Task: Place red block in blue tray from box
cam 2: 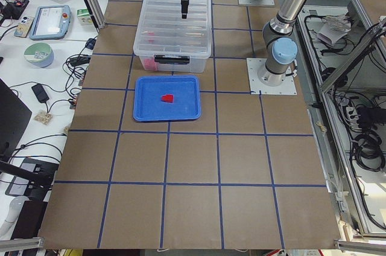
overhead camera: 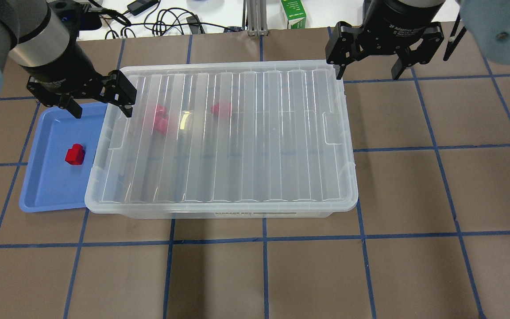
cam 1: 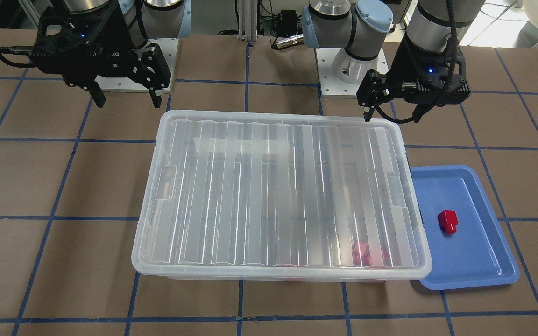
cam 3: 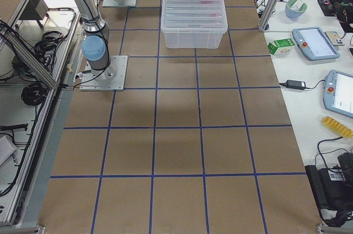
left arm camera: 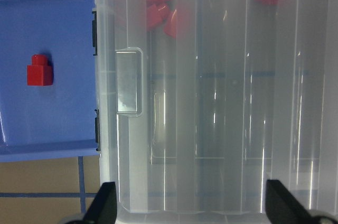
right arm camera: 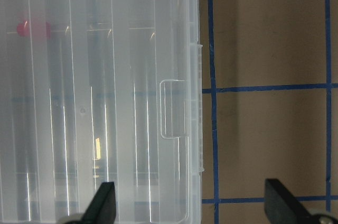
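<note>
The box (overhead camera: 237,141), a large clear bin with its ribbed lid on, stands mid-table. Several red blocks (overhead camera: 161,119) show blurred through the lid, also in the left wrist view (left arm camera: 158,7). The blue tray (overhead camera: 47,186) lies against the box's end on my left and holds one red block (overhead camera: 75,154), also seen in the front view (cam 1: 448,221). My left gripper (overhead camera: 101,110) is open and empty, hovering high over the box's left end. My right gripper (overhead camera: 369,73) is open and empty, high above the box's right end.
The table is brown board with a blue tape grid. Both arm bases (cam 1: 343,74) sit behind the box. A green carton (overhead camera: 294,13) and cables lie beyond the far edge. Side benches hold tablets (cam 2: 51,23) and other gear.
</note>
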Available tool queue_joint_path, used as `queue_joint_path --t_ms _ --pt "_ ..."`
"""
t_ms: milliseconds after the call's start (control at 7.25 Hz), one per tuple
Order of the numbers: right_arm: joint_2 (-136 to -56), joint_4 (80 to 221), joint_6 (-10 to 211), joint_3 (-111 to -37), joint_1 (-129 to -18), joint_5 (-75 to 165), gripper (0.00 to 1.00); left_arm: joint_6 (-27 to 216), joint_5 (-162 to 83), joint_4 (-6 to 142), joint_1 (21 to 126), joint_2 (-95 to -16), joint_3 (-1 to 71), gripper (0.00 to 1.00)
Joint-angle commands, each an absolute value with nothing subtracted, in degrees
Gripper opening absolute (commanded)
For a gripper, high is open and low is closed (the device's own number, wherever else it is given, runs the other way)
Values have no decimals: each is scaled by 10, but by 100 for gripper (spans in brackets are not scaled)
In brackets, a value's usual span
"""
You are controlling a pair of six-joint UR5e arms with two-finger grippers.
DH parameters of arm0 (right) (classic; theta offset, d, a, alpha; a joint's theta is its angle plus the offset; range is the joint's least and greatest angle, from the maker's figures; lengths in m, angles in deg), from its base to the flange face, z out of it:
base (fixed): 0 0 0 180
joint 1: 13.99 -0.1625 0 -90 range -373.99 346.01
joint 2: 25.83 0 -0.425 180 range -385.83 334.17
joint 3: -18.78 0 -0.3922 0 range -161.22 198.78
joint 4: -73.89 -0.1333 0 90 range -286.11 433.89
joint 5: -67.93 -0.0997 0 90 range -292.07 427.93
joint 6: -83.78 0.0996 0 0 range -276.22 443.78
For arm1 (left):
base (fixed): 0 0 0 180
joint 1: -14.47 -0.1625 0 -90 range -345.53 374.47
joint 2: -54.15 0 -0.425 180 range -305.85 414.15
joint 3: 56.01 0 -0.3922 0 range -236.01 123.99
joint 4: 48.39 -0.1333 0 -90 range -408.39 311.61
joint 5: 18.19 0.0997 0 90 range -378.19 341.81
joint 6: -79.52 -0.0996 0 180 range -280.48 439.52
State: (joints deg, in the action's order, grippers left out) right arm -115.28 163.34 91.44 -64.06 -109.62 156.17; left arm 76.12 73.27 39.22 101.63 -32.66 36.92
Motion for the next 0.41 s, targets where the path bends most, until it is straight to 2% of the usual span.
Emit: queue_joint_path --t_ms 0,276 --pt "-1151 1633 914 -641 -1096 1574 100 765 732 392 1017 -331 365 100" --pt "-1151 1634 913 -641 -1096 1578 100 765 731 392 1018 -330 365 100"
